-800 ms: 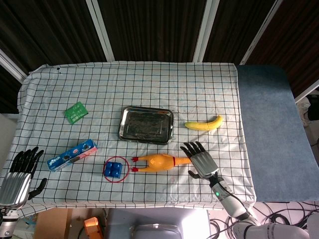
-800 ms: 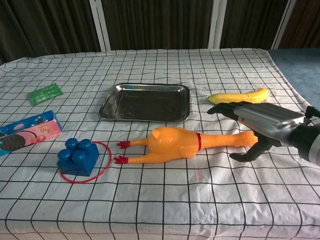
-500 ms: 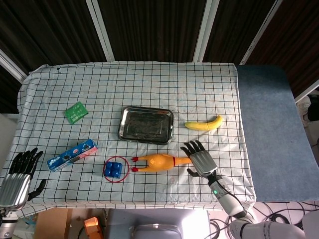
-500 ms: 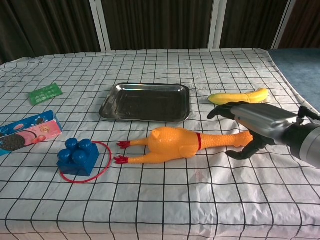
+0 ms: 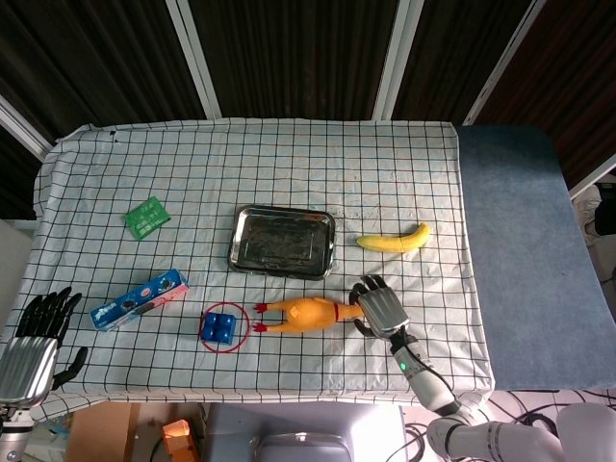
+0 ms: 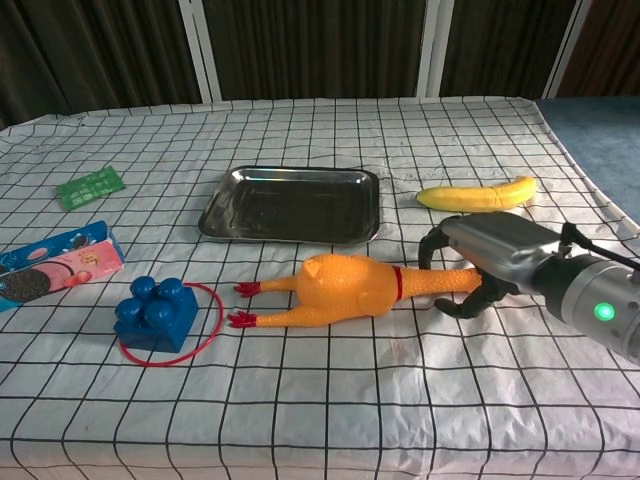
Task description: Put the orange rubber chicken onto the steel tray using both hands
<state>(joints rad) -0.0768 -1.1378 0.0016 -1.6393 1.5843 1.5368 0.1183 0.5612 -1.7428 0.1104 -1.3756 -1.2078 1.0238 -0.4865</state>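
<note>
The orange rubber chicken (image 5: 303, 314) (image 6: 345, 288) lies on its side on the checked cloth, red feet pointing left, just in front of the steel tray (image 5: 237, 252) (image 6: 215, 222). My right hand (image 5: 377, 306) (image 6: 490, 255) covers the chicken's head end. Its fingers (image 6: 431, 246) curl over the neck and the thumb (image 6: 462, 304) sits under it, so the head is hidden. My left hand (image 5: 34, 342) hangs past the table's front left corner with fingers spread and holds nothing. The chest view does not show the left hand.
A banana (image 5: 393, 240) (image 6: 476, 194) lies right of the tray. A blue block (image 5: 219, 326) (image 6: 155, 313) inside a red ring sits left of the chicken's feet. A cookie box (image 5: 140, 299) (image 6: 55, 265) and a green packet (image 5: 146, 216) (image 6: 90, 187) lie further left.
My right hand has slid left over the chicken's head end and its fingers have curled down around the neck. The left hand has stayed in place. The chicken has barely shifted.
</note>
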